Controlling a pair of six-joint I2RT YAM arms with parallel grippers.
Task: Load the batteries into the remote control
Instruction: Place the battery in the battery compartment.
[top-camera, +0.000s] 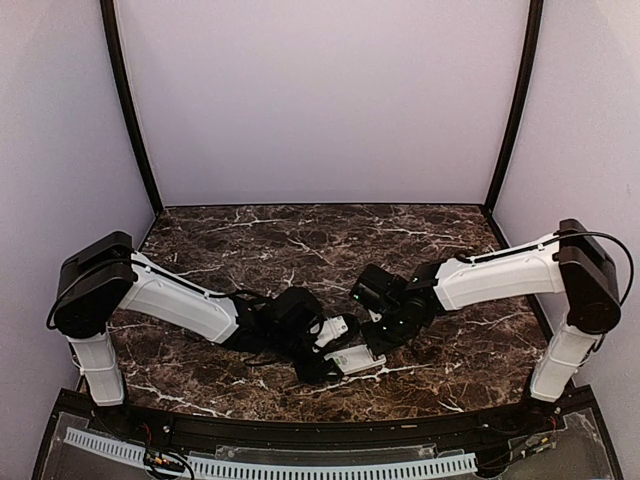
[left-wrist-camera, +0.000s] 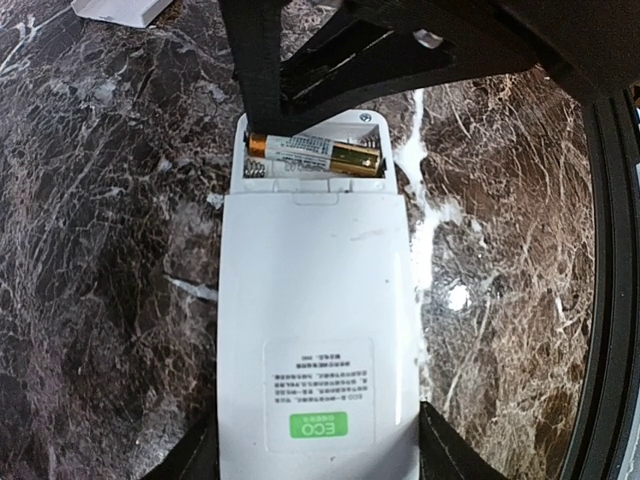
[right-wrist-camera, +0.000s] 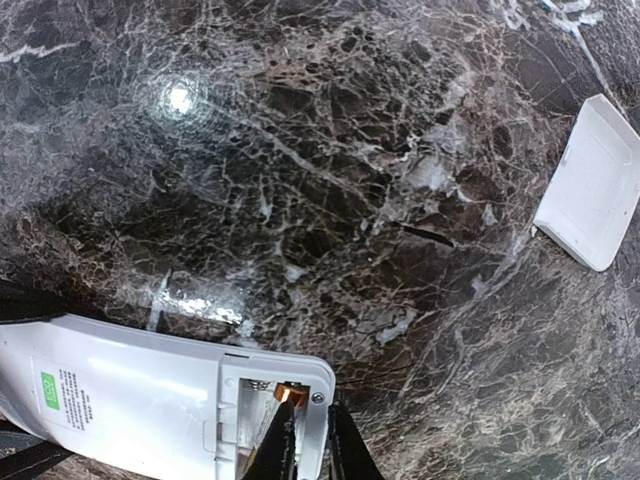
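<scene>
The white remote control (left-wrist-camera: 315, 300) lies back up on the marble table, its battery compartment open at the far end. One gold and white battery (left-wrist-camera: 315, 155) lies across the compartment, and its copper end shows in the right wrist view (right-wrist-camera: 290, 393). My left gripper (left-wrist-camera: 315, 455) is shut on the remote's label end, one finger on each long side. My right gripper (right-wrist-camera: 315, 425) is at the compartment with its fingers a narrow gap apart. One finger rests on the battery and the other is outside the remote's end wall. In the top view the remote (top-camera: 358, 360) sits between both grippers.
The white battery cover (right-wrist-camera: 595, 185) lies loose on the table beyond the remote, and it also shows at the top left of the left wrist view (left-wrist-camera: 120, 8). The table's black front rim (left-wrist-camera: 610, 300) runs close by.
</scene>
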